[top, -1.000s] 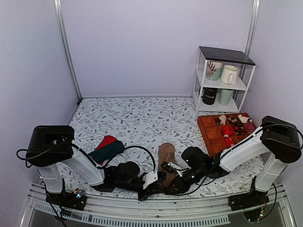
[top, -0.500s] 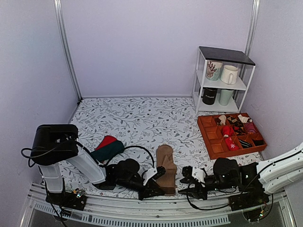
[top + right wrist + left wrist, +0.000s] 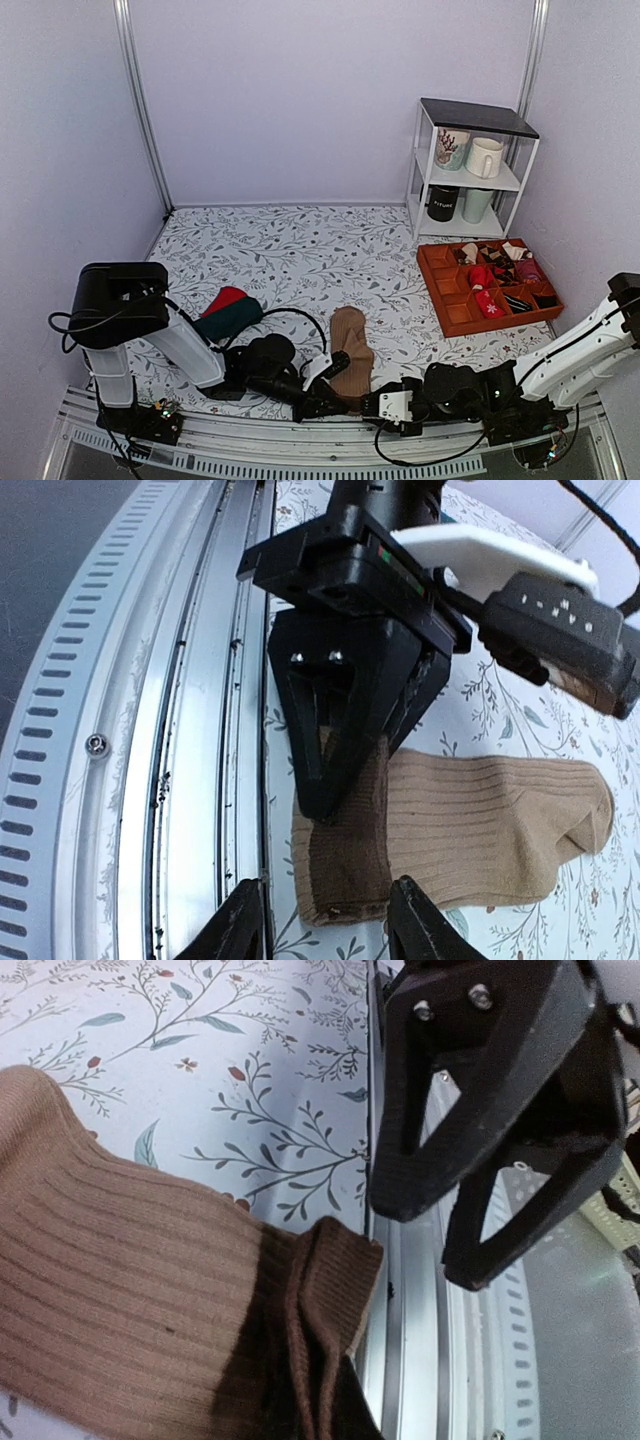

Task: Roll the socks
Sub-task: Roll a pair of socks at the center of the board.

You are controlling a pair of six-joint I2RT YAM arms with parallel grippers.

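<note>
Progress is slight: socks (image 3: pixel 350 342) lie nearly flat on the counter (image 3: pixel 300 255), only the cuff (image 3: pixel 345 880) turned up, nipped in the left pincer (image 3: pixel 330 802); right pincer (image 3: pixel 325 925) is part open just short of it, rolling yet to do

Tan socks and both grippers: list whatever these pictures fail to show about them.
1. Right wrist: the cuff under the left gripper lies in shadow, so whether the socks are one layer or two cannot be told.
2. Left wrist: the socks run off the left and bottom edges; the toe is cut off.
3. Top external: the right gripper is too small to show how its jaws stand.
</note>
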